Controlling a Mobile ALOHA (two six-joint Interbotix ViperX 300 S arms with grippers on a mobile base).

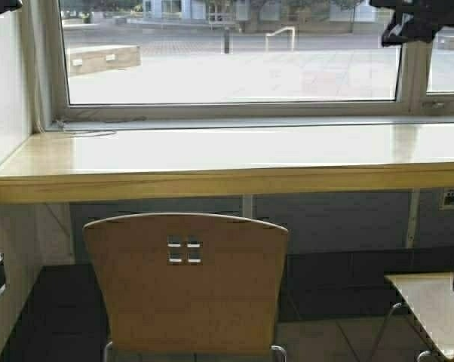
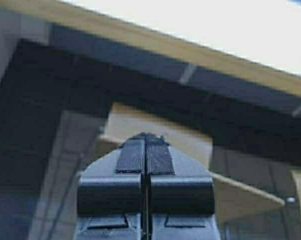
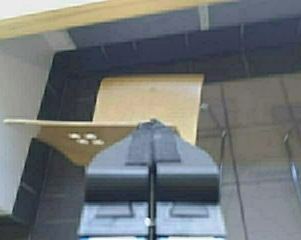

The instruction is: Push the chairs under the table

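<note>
No writing is showing. A tan plywood chair (image 1: 186, 283) is standing before the pale glossy desk (image 1: 234, 162), legs cut off; left pincer (image 2: 145, 150) and right pincer (image 3: 153, 142) are sitting closed, empty.

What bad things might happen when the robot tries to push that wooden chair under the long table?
1. The tan plywood chair has a curved back, and both the left gripper and right gripper are shut, so narrow tips might slip off it.
2. An off-centre push might turn the chair on its thin legs instead of sliding it under the pale long table.
3. A second tan chair stands close on the right and could be bumped.
</note>
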